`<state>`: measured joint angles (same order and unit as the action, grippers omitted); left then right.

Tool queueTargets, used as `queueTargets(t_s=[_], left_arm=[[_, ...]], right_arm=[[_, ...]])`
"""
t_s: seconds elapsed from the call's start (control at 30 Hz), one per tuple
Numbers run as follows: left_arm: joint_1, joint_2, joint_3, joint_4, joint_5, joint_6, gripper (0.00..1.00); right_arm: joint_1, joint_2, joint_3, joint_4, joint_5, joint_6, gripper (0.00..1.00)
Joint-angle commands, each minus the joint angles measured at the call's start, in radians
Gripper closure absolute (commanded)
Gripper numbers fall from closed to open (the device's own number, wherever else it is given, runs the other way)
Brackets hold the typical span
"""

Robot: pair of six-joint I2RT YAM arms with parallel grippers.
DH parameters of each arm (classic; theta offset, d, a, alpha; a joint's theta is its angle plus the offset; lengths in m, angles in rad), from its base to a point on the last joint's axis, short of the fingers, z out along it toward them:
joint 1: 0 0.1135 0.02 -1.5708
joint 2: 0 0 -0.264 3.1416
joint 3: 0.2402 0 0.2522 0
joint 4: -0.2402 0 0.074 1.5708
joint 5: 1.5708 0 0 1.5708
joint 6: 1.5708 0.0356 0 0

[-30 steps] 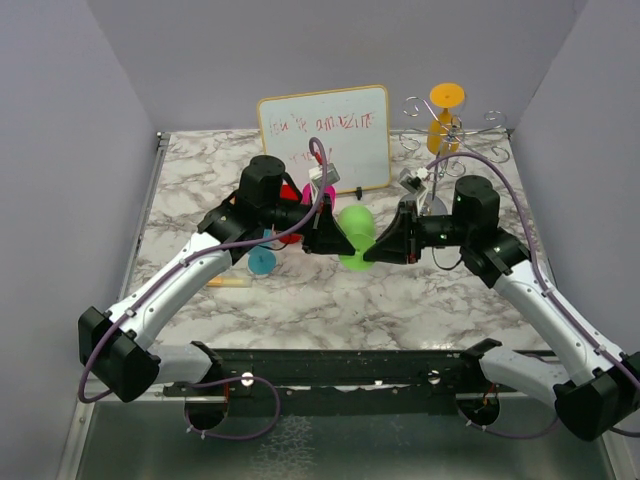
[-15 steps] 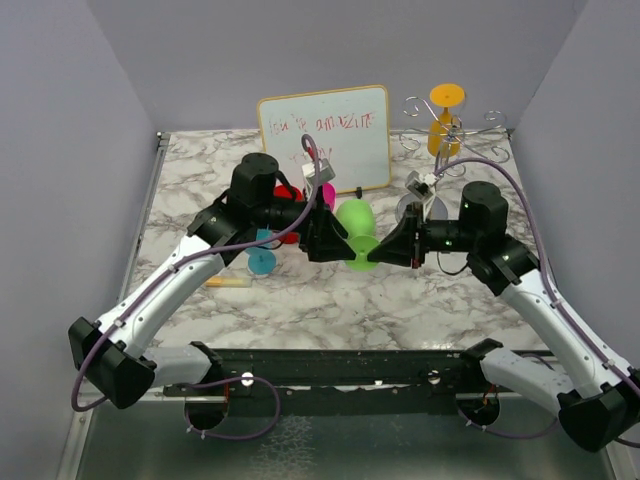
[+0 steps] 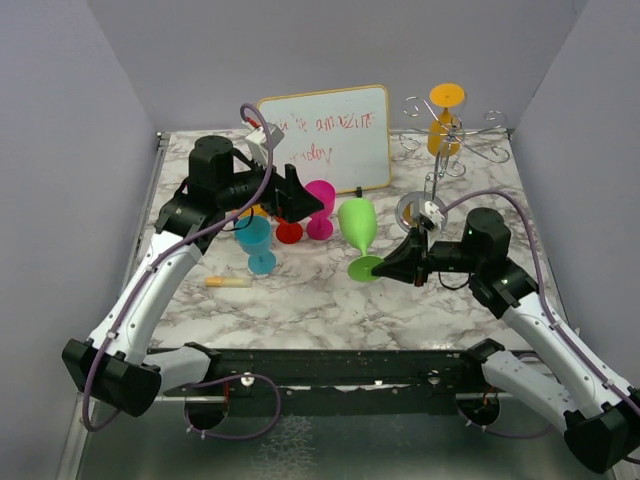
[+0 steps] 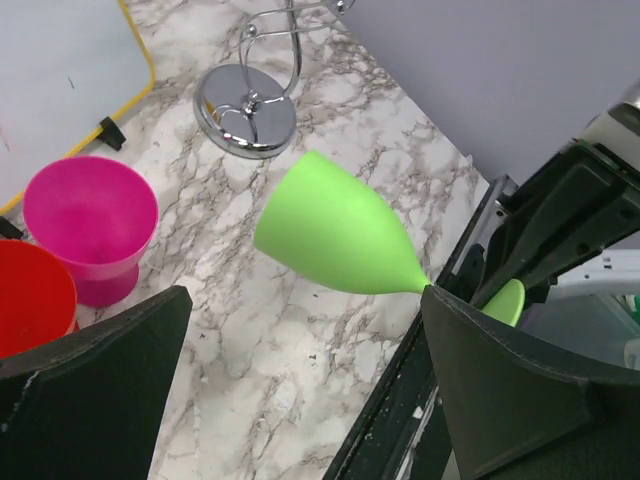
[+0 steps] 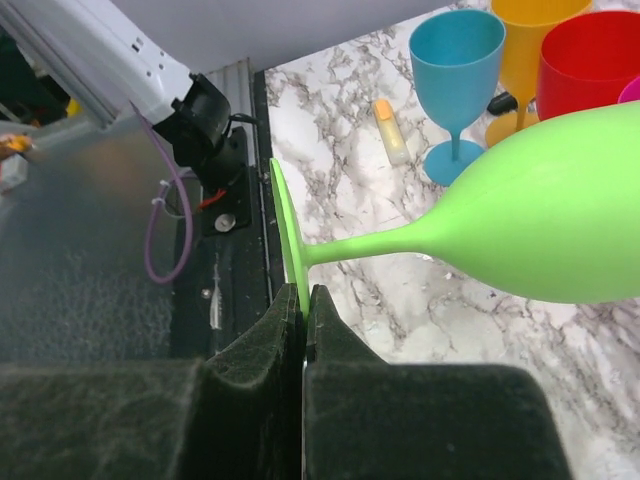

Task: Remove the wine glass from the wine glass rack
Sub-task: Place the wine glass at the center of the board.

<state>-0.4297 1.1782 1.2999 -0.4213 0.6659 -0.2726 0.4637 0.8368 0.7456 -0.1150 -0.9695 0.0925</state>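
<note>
Nearest, on the near side of the wine glass rack [image 4: 247, 100] and apart from it, the right gripper [image 3: 388, 266] has its fingers pinched on the foot of the green wine glass [image 3: 357, 225], which is tilted with its bowl toward the whiteboard. Left of the rack, the left gripper [image 3: 308, 195] hangs with fingers spread wide and empty by the pink glass [image 4: 90, 220]. On the rack an orange glass [image 3: 443, 125] hangs upside down, and the whiteboard [image 3: 330, 135] stands to the rack's left.
</note>
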Motion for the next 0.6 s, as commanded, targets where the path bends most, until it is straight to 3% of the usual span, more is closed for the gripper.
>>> queueTargets(t_s=[0.0,0.17,0.37,0.47,0.57], left_arm=[[0.046,0.049,0.02,-0.014,0.138,-0.028,0.01],[0.046,0.051,-0.014,0.061,0.192,-0.057,0.01],[0.046,0.046,-0.084,0.299,0.294,-0.203,0.01],[0.047,0.059,-0.082,0.309,0.357,-0.196,0.01],[0.046,0.086,-0.05,0.188,0.42,-0.091,0.04]], right_arm=[[0.006,-0.032,-0.018,0.095,-0.075,-0.153,0.99],[0.006,-0.035,-0.023,0.104,-0.229,-0.262,0.99],[0.006,-0.028,-0.047,0.09,-0.4,-0.384,0.99],[0.006,-0.034,-0.034,0.037,-0.428,-0.447,0.99],[0.006,-0.046,-0.04,0.034,-0.44,-0.467,0.99]])
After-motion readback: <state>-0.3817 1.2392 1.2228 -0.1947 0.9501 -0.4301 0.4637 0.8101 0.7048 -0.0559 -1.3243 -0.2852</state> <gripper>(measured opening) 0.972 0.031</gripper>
